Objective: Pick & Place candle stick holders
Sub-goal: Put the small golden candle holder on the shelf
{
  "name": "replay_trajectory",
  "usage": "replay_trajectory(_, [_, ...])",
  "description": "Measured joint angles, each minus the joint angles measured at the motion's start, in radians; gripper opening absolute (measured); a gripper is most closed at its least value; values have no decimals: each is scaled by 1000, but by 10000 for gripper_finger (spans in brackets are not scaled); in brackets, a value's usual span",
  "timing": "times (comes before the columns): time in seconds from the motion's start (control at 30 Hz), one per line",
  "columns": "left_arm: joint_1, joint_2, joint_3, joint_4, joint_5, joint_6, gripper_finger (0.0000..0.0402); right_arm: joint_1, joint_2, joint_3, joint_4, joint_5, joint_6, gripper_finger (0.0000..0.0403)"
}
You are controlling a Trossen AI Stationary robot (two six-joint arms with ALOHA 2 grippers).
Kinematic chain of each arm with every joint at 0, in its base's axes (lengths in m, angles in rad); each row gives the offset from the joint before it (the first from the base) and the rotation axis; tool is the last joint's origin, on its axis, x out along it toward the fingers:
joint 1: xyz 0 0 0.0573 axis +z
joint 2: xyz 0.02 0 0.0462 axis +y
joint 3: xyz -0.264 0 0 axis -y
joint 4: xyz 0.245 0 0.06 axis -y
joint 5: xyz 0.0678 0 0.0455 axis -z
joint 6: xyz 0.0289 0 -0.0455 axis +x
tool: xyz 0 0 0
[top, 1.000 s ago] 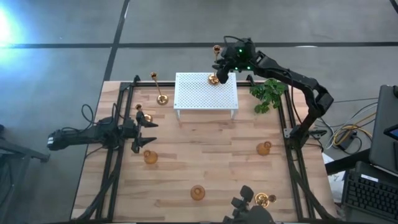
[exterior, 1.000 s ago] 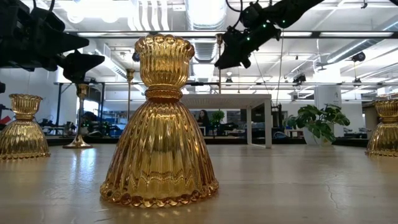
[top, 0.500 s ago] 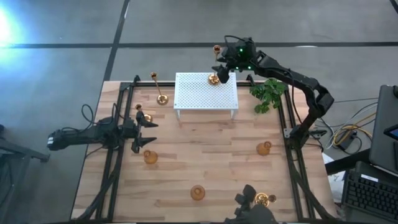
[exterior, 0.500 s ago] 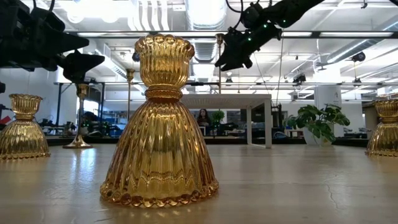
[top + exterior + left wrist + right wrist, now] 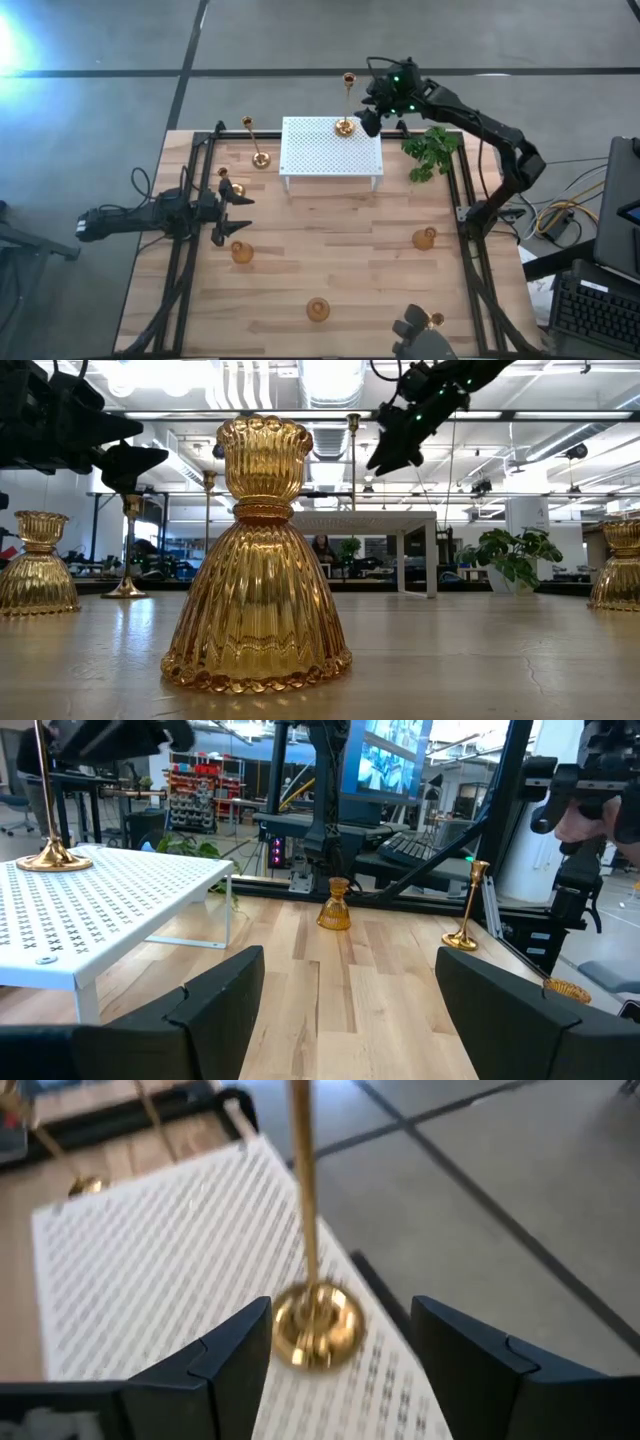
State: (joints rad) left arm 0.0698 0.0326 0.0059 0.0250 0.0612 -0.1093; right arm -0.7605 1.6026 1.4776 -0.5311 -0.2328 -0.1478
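Just clear of the right pincer (image 5: 372,118), a tall candle stick holder (image 5: 346,104) stands upright on the white perforated stand (image 5: 331,152), its round base near the stand's far edge. A second ago the pincer sat right at that stem; now it has drawn back toward the plant sprig (image 5: 430,150) side, fingers partly open, with the holder's base seen between them in the right wrist view. My reading is that this placement is finished and the arm is free for the next piece.

Beside the left pincer (image 5: 230,213), which waits spread and empty over the counter (image 5: 330,260), a slim holder (image 5: 224,181) stands close by; another tall holder (image 5: 253,141) stands farther off, near the stand's leg. Squat holders (image 5: 241,252) are well apart across the boards, unmoved.

Hard to judge: the placed base is blurred in the right wrist view, so whether it sits fully flat is unclear. One holder (image 5: 436,320) at the near edge is partly hidden by camera gear, and the low view is mostly filled by one squat holder (image 5: 256,560)
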Motion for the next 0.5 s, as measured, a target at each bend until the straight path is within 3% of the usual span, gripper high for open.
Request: replay_trajectory(0.5, [0,0,0,0,0,0,300,50,-370,-7,-521,-4,-1,194])
